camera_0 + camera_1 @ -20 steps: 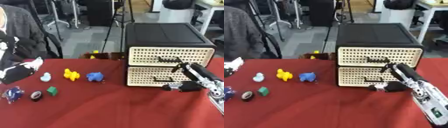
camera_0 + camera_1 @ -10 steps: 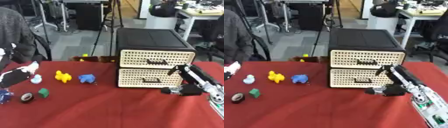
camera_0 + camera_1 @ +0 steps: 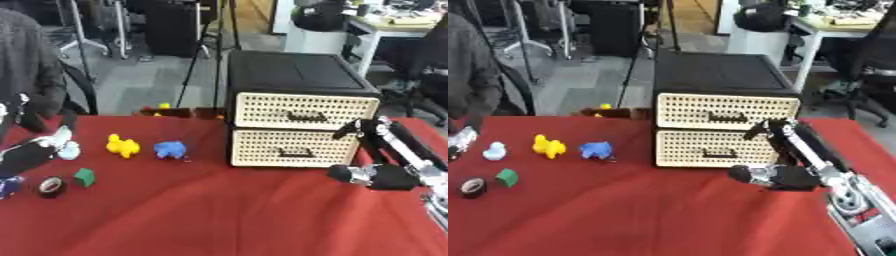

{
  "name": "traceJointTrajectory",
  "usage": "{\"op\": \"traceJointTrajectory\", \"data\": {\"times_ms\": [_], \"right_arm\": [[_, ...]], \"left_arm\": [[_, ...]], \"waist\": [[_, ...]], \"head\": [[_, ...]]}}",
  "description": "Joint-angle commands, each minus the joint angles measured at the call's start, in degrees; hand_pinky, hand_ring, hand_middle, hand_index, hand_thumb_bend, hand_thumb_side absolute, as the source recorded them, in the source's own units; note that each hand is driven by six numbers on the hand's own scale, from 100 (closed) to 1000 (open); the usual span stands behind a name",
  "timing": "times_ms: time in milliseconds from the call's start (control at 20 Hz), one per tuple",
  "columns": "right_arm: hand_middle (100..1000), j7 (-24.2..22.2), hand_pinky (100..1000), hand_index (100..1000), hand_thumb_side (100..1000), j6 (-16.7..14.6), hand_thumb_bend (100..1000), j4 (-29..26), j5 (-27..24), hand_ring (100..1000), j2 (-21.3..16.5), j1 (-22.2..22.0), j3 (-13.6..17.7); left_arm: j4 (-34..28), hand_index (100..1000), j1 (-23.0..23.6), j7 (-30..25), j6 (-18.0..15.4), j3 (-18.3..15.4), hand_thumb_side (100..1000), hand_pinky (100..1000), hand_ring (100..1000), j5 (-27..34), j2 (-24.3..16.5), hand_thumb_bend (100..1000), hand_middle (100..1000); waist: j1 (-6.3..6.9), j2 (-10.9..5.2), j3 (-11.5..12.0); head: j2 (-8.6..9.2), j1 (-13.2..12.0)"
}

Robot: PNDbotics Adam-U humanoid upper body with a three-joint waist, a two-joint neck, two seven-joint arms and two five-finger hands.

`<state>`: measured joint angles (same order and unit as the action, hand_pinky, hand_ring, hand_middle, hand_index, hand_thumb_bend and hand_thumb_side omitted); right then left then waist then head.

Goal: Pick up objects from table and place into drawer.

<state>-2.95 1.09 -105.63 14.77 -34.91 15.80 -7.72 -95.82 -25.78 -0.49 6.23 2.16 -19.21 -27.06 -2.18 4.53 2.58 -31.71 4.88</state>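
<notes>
Drawing back from the drawer front, both drawers closed

I cannot tell how my right hand's (image 3: pixel 785 150) fingers sit; it blurs just beside the drawer unit's (image 3: pixel 724 117) right front corner. My left hand (image 3: pixel 31 152) shows only partly at the left edge, fingers unclear. Both cream perforated drawers look shut under a black top. On the red table (image 3: pixel 210 210) lie a yellow duck (image 3: pixel 122 145), blue toy (image 3: pixel 170 149), green block (image 3: pixel 83 176), tape roll (image 3: pixel 51 186) and pale blue figure (image 3: pixel 493 150), well left of the unit.

**Red table, drawers and small toys**

A red-covered table (image 3: pixel 219 210) filled the lower frame. On it stood a two-drawer cabinet (image 3: pixel 302 117) at centre right. At left lay a yellow duck (image 3: pixel 122 145), blue toy (image 3: pixel 170 149), green block (image 3: pixel 84 177), dark tape roll (image 3: pixel 51 186) and pale figure (image 3: pixel 493 150).
</notes>
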Motion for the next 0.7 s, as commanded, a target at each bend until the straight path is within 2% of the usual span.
{"op": "traceJointTrajectory", "data": {"times_ms": [50,700], "right_arm": [[120,0.8,100,681,816,0.0,921,-3.1,-2.0,100,-0.4,-0.2,0.8],[121,0.6,100,682,810,0.1,910,-6.4,-2.3,100,0.2,-1.4,0.7]], "left_arm": [[-0.6,666,0.0,0.4,-0.9,-1.0,387,517,454,1.1,-2.0,325,495],[-0.9,668,1.8,0.7,-1.5,-1.6,407,518,454,1.7,-1.5,313,495]], "waist": [[0.15,-0.67,-0.1],[0.29,-0.21,0.2]], "head": [[-0.88,-0.2],[-0.16,-0.5]]}}
